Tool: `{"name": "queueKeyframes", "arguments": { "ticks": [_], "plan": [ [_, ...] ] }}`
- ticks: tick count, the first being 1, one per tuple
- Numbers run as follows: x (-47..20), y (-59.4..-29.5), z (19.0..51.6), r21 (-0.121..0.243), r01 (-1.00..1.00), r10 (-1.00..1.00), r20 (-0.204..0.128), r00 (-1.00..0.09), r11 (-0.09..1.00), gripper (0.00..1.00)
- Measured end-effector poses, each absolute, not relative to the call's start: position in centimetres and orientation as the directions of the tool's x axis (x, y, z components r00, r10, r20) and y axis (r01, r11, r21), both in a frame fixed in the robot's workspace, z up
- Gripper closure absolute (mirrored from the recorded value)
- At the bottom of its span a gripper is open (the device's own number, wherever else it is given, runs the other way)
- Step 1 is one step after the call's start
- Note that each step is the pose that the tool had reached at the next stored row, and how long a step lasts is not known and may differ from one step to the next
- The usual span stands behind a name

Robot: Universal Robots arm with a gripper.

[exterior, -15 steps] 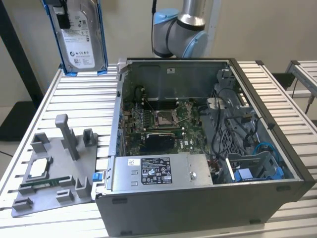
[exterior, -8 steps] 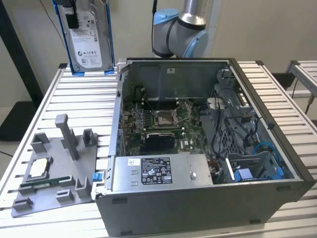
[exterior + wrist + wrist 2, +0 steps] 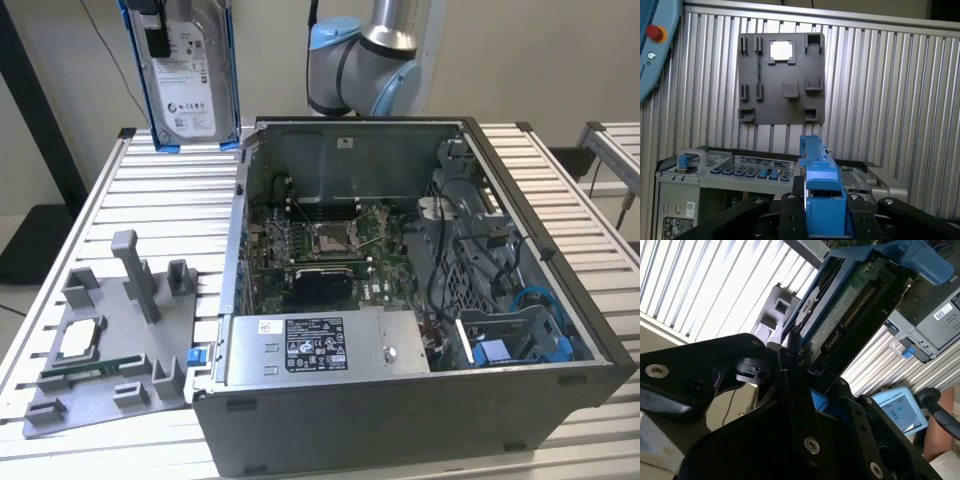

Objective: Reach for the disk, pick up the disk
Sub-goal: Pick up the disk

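The disk, a silver-grey drive with a white label in a bright blue frame, hangs upright in the air above the table's far corner, at the exterior view's left. My gripper is shut on its top end. In the second wrist view the disk's green circuit-board side runs away from the black fingers clamped on it. The first wrist view has the disk's blue frame edge standing between the fingers.
An open computer case fills the table's middle, with a long grey box along its near side. A grey fixture tray holding a square processor chip lies at the exterior view's left. The arm's base stands behind the case.
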State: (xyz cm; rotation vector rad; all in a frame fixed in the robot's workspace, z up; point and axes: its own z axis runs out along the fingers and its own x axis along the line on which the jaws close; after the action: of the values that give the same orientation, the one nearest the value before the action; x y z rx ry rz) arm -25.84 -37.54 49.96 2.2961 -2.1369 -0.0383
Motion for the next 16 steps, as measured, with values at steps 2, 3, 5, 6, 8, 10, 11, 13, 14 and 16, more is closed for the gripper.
{"name": "queueKeyframes", "arguments": {
  "ticks": [2,3,5,6,8,10,11,13,14,16],
  "plan": [
    [-25.84,-37.54,49.96,0.020,-0.997,-0.997,-0.015,0.072,-0.072,1.00],
    [-25.83,-37.54,49.96,0.020,-0.997,-0.997,-0.015,0.072,-0.072,1.00],
    [-25.83,-37.54,49.96,0.020,-0.997,-0.997,-0.015,0.072,-0.072,1.00],
    [-25.83,-37.54,49.96,0.020,-0.997,-0.997,-0.015,0.072,-0.072,1.00],
    [-25.83,-37.54,49.96,0.020,-0.997,-0.997,-0.015,0.072,-0.072,1.00],
    [-25.83,-37.54,49.96,0.020,-0.997,-0.997,-0.015,0.072,-0.072,1.00],
    [-25.83,-37.54,49.96,0.020,-0.997,-0.997,-0.015,0.072,-0.072,1.00],
    [-25.82,-37.54,49.96,0.020,-0.997,-0.997,-0.015,0.072,-0.072,1.00],
    [-25.72,-37.54,49.96,0.020,-0.997,-0.997,-0.015,0.072,-0.072,1.00],
    [-25.25,-37.54,49.96,0.021,-0.997,-0.997,-0.015,0.072,-0.072,1.00]
  ]
}}
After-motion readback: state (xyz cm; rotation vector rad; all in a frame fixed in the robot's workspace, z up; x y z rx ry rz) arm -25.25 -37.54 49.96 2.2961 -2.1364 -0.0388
